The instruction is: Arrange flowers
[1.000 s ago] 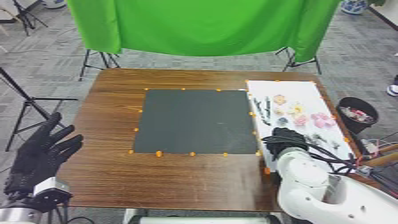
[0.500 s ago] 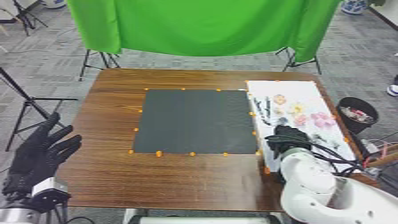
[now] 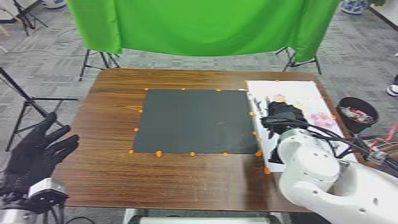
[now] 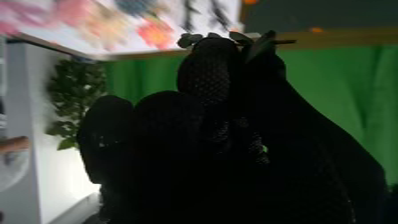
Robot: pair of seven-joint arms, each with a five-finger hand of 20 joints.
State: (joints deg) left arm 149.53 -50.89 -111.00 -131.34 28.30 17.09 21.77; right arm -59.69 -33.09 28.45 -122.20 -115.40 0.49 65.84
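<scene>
Over the white sheet [image 3: 306, 87], on the robot's right side of the surface [image 3: 191, 182], is the right hand [image 3: 282, 111], its finger and thumb tips pinched together on a small leafy sprig [image 4: 187, 40]. Up close in the right wrist view, grey-green leaves stick out beyond the tips of the right hand [image 4: 209, 72], and a thin dark stem pokes out to one side. Whether the sprig touches anything below it, I cannot tell.

Around the hand, the sheet carries loose flower heads: a pink cluster [image 3: 322, 120] just beside it, a red-orange bloom [image 4: 155, 34] and a peach one [image 4: 102, 27] near each other, and dark slender sprigs [image 4: 219, 15] along the side nearer the mat. That dark mat [image 3: 195, 120] lies flat next to the sheet, with orange markers around its edges.

Farther out, a black bin [image 3: 357, 111] stands beyond the sheet's outer side, holding pinkish bits. Across the mat, well apart from the sprig, the left hand [image 3: 35, 155] hangs by the surface's left edge, fingers spread. Green cloth [image 3: 204, 30] drapes behind the far edge.
</scene>
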